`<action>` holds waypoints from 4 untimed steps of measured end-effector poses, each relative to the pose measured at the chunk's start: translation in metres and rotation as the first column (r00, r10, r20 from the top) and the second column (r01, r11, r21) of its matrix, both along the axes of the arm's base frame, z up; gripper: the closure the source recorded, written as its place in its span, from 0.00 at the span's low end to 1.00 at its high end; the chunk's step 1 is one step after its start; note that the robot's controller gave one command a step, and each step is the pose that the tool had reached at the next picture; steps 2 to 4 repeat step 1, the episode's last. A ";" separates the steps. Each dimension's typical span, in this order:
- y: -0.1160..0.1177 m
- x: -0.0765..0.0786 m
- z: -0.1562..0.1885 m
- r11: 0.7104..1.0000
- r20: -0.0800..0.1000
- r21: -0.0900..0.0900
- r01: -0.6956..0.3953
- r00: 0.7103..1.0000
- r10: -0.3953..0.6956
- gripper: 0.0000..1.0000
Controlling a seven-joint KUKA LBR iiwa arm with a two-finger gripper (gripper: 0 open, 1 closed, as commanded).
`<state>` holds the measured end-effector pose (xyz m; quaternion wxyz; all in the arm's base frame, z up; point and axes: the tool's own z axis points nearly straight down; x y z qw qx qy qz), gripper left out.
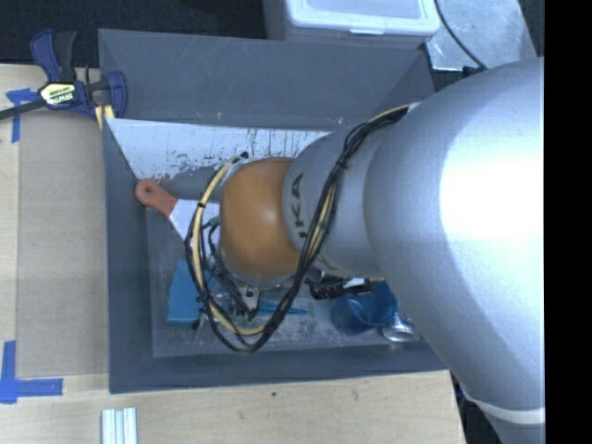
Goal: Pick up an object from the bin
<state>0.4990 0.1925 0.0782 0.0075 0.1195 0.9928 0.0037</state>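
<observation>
So the arm point(435, 202) comes in over the right edge of the bin point(129, 340) and bends straight down. The wrist aims at the floor, so you're basically looking at the back of its orange cover point(259, 215). Loops of cables point(199, 248) hang round the cover's left side and curl under it. The gripper point(229, 305) is the dark clump poking out below the cover, low in the bin toward the near edge. Whether it's spread wide, pinched narrow or holding something, I honestly can't tell, since the cover and cables sit right on top of it.

The closest thing to it is a flat blue block point(180, 296) lying on the floor by the left wall, just beside the gripper. Its long axis runs roughly along that wall, with the far end leaning a bit toward the bin's middle. Its right side is behind the cables, so I can't say if the two touch.

An orange-handled tool point(148, 193) lies by the far-left corner with its rounded end pointing at that corner. Its axis slants in toward the middle, and a white part disappears under the cover.

A thin blue stick point(282, 311) peeks out below the wrist, lying along the near edge. A blue cup point(359, 311) sits toward the near-right corner, half under the arm, with a shiny metal piece point(399, 329) just beside it. No idea what that piece is.
</observation>
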 end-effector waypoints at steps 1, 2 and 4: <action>-0.001 -0.002 0.020 1.000 -0.007 -0.003 0.001 1.000 -0.001 1.00; -0.001 -0.002 0.020 1.000 -0.007 -0.003 0.001 1.000 -0.001 1.00; -0.001 -0.002 0.020 1.000 -0.007 -0.003 0.001 1.000 -0.001 1.00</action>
